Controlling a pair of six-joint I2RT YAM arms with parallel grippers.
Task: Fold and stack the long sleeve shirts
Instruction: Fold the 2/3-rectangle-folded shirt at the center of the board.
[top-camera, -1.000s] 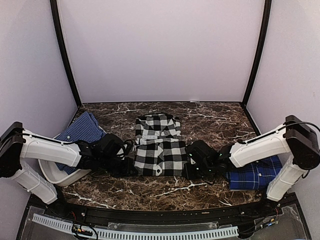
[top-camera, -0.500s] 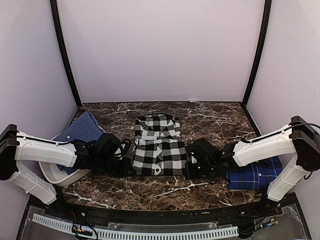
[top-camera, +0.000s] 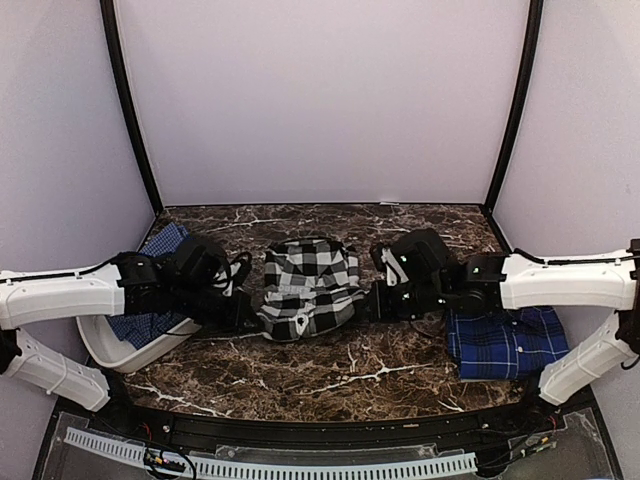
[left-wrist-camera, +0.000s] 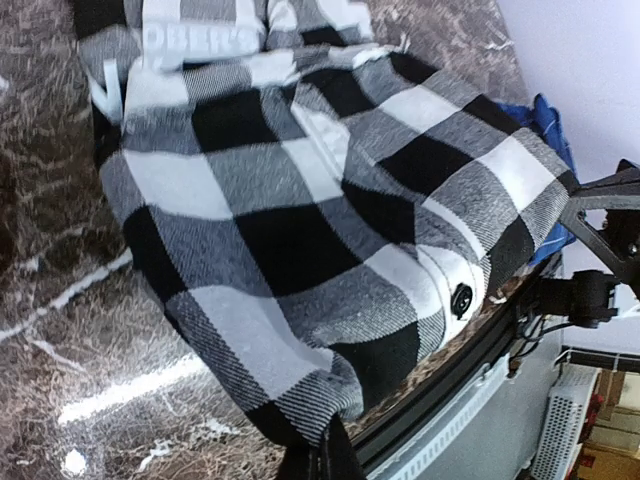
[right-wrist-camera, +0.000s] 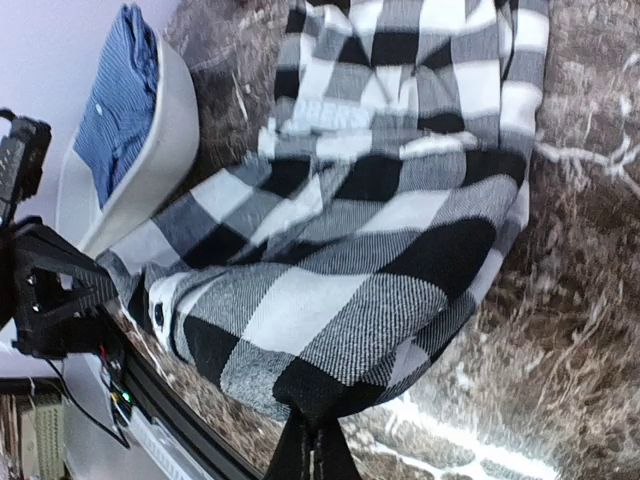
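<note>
The black-and-white checked shirt (top-camera: 308, 282) lies at the table's middle, its near hem lifted and carried toward the collar. My left gripper (top-camera: 250, 318) is shut on its left hem corner (left-wrist-camera: 300, 415). My right gripper (top-camera: 368, 308) is shut on its right hem corner (right-wrist-camera: 330, 385). White lettering shows on the shirt in the left wrist view (left-wrist-camera: 200, 40). A dark blue plaid shirt (top-camera: 505, 342) lies folded at the right, under my right arm.
A white bin (top-camera: 110, 352) at the left holds a blue checked cloth (top-camera: 150, 262), also in the right wrist view (right-wrist-camera: 115, 100). A black rail (top-camera: 320, 435) runs along the table's near edge. Pale walls (top-camera: 320, 100) enclose three sides.
Both grippers have lifted the checked shirt's near hem and carried it away from the near edge toward the collar, so the shirt is now bunched and shorter.
</note>
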